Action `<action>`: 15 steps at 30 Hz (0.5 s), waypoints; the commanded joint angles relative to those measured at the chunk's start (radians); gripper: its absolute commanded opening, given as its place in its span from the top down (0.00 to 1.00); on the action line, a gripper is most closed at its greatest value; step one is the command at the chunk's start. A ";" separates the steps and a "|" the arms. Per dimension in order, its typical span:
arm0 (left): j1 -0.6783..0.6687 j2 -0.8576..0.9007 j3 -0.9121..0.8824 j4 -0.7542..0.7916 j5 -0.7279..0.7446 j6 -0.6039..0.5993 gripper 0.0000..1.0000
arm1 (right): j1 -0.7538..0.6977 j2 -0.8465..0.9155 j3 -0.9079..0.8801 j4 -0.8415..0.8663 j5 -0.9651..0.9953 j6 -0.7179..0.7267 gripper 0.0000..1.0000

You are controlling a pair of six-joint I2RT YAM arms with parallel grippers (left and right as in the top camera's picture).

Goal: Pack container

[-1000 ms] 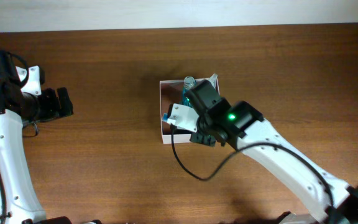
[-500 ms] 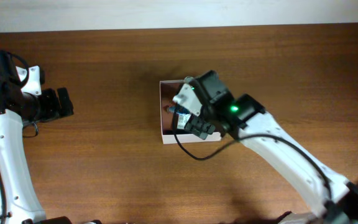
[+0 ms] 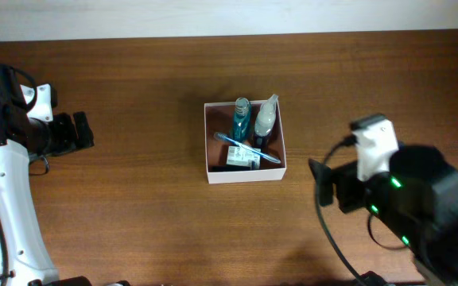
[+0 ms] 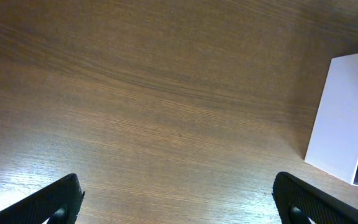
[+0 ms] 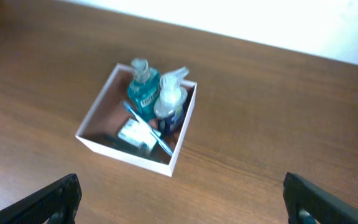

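Observation:
The container (image 3: 245, 175), a shallow square box with white walls, sits mid-table. Inside it stand a blue bottle (image 3: 241, 119) and a clear pump bottle (image 3: 265, 117). A blue toothbrush (image 3: 250, 148) lies slantwise over a small white packet (image 3: 240, 161). My right gripper (image 3: 323, 186) hovers open and empty to the right of the box and nearer the front. Its wrist view shows the container (image 5: 124, 152) ahead between the wide fingers (image 5: 59, 196). My left gripper (image 3: 84, 131) rests open at the far left, with only the container's white wall (image 4: 347, 112) at its view's right edge.
Bare brown wood surrounds the box on every side. A pale wall (image 3: 229, 16) runs along the table's far edge. A black cable (image 3: 332, 238) trails from my right arm over the front of the table.
My right gripper has opened and pulled back from over the container to the right front. The toothbrush now lies inside the box. The left arm has not moved.

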 commanded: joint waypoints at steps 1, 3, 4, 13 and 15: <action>0.004 -0.013 0.009 0.002 0.011 -0.010 0.00 | -0.008 -0.045 0.014 -0.001 0.008 0.030 0.01; 0.004 -0.013 0.009 0.002 0.011 -0.010 0.00 | -0.008 -0.054 0.014 -0.006 0.009 0.030 0.02; 0.004 -0.013 0.009 0.002 0.011 -0.010 0.00 | -0.008 -0.054 0.014 -0.013 0.009 0.030 0.01; 0.004 -0.013 0.009 0.002 0.011 -0.010 0.00 | -0.012 -0.050 0.014 -0.094 0.141 -0.012 0.01; 0.004 -0.013 0.009 0.002 0.011 -0.010 0.00 | -0.053 -0.066 0.005 -0.055 0.132 -0.012 0.01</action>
